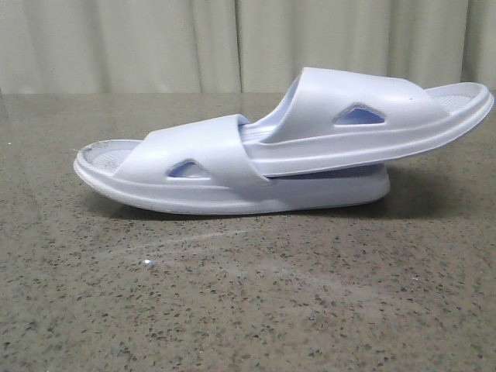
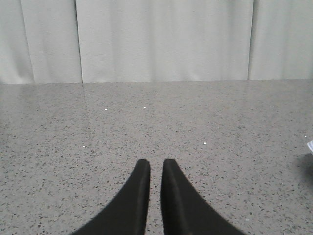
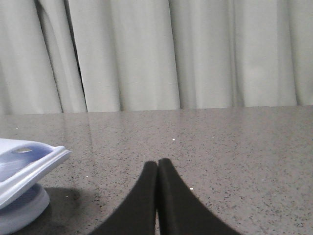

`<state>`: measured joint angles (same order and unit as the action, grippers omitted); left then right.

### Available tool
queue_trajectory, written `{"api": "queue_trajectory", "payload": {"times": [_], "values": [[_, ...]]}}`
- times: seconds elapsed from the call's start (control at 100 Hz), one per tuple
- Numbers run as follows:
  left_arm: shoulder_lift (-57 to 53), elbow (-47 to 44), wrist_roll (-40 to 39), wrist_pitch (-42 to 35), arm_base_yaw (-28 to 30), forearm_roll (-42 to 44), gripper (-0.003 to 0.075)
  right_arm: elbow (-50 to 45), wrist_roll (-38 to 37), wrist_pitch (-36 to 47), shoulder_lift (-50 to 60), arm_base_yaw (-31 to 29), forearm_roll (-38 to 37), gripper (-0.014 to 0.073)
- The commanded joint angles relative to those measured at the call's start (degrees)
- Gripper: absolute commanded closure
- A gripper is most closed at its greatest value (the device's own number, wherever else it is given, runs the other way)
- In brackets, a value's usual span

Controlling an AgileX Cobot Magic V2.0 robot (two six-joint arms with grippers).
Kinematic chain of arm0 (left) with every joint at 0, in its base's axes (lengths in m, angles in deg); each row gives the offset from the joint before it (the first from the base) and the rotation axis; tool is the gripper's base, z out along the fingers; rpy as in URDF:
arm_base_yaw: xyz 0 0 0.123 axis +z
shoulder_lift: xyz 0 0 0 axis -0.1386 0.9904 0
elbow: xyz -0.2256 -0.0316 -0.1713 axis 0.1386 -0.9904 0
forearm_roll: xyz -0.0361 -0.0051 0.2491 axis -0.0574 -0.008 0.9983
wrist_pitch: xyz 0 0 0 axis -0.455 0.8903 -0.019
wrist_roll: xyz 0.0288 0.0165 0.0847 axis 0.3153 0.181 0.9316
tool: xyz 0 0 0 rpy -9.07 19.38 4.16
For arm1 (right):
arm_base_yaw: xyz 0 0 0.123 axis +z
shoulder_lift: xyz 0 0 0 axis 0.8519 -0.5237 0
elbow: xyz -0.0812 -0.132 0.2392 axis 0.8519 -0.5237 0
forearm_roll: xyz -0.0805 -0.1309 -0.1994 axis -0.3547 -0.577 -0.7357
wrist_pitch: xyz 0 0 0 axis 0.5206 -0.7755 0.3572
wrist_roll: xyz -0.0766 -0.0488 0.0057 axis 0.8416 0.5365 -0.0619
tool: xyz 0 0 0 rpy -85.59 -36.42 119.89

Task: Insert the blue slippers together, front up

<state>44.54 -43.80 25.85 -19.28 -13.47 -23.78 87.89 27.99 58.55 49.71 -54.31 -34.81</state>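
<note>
Two blue slippers lie nested on the speckled stone table in the front view. The lower slipper [image 1: 194, 167] rests flat on its sole. The upper slipper [image 1: 364, 124] has one end pushed under the lower one's strap, and its other end tilts up to the right. The right wrist view shows the upper slipper's raised end [image 3: 29, 164] above the lower sole [image 3: 24, 213]. My left gripper [image 2: 155, 164] is shut, with a thin slit between the fingers, and holds nothing. My right gripper [image 3: 157, 163] is shut and empty, apart from the slippers. Neither gripper shows in the front view.
The grey speckled table [image 1: 248, 294] stretches around the slippers. Pale curtains [image 1: 232, 43] hang behind the table's far edge. A small white sliver [image 2: 310, 146] shows at the edge of the left wrist view.
</note>
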Motion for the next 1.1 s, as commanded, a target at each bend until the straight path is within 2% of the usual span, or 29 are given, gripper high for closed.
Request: {"api": "queue_trajectory", "payload": {"times": [0.0, 0.48, 0.76, 1.09], "values": [[-1.78, -0.44, -0.49, -4.63, -0.56, -0.60, 0.0704, -1.27, -0.74, 2.82, 1.04, -0.28, -0.86, 0.0685], [-1.78, -0.44, -0.49, -4.63, -0.56, -0.60, 0.0704, -1.27, -0.74, 1.52, 1.28, -0.28, -0.65, 0.0685], [-1.78, -0.44, -0.49, -4.63, -0.56, -0.60, 0.0704, -1.27, -0.74, -2.78, 1.28, -0.28, -0.65, 0.0685], [-1.78, -0.44, -0.49, -4.63, -0.56, -0.60, 0.0704, -1.27, -0.74, -2.43, 1.28, -0.28, -0.76, 0.0685]]}}
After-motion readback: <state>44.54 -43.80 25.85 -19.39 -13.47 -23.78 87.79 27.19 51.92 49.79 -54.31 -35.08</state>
